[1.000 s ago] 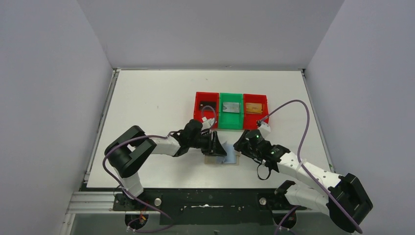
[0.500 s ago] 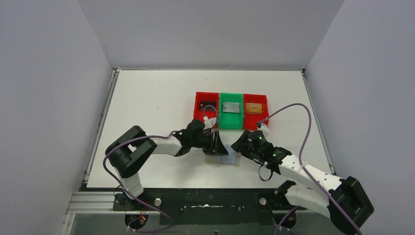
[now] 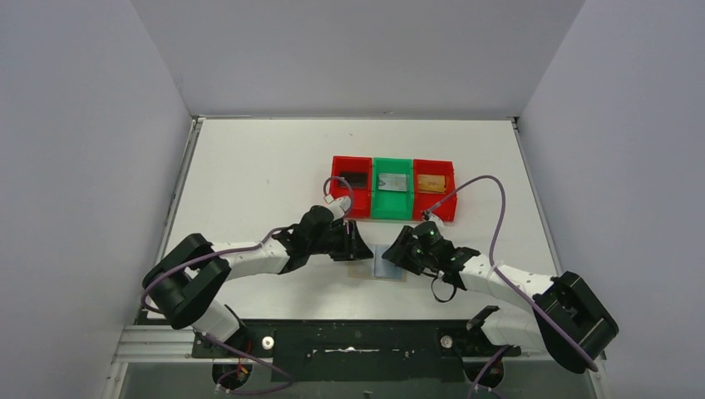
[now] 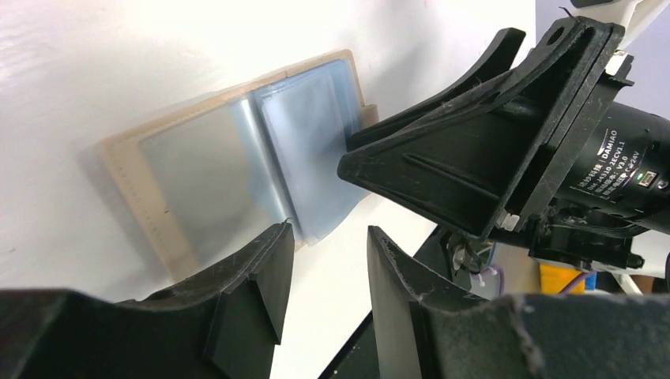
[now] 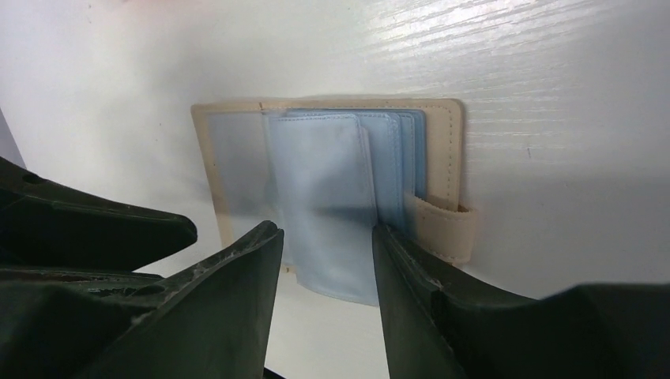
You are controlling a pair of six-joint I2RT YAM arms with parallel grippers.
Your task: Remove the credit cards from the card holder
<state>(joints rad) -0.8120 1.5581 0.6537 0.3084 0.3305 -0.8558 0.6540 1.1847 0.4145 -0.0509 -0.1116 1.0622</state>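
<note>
Compared with a second ago, the left arm lies lower and more stretched along the desk point(image 3: 249, 183). Its left tool point(image 4: 325, 272) is now drawn back a little, its fingertips still over the left half of the card holder point(image 3: 387, 264). The fingers are spread, with nothing between them. The holder lies opened flat near the front of the desk, and its blue sleeves point(image 5: 332, 197) look empty.

The right tool point(image 5: 324, 260) has slid leftward, up to the holder's right side. It is also spread, with its fingers set apart over the sleeves and pinching nothing. Both forearms run low and the tools face each other across the holder.

Beyond, a dark card point(image 3: 355, 178) sits in the left red tray point(image 3: 336, 191), a grey card point(image 3: 393, 181) in the green tray point(image 3: 392, 208), and a tan card point(image 3: 430, 182) in the right red tray point(image 3: 434, 208). The emptying therefore looks finished, or nearly so.
</note>
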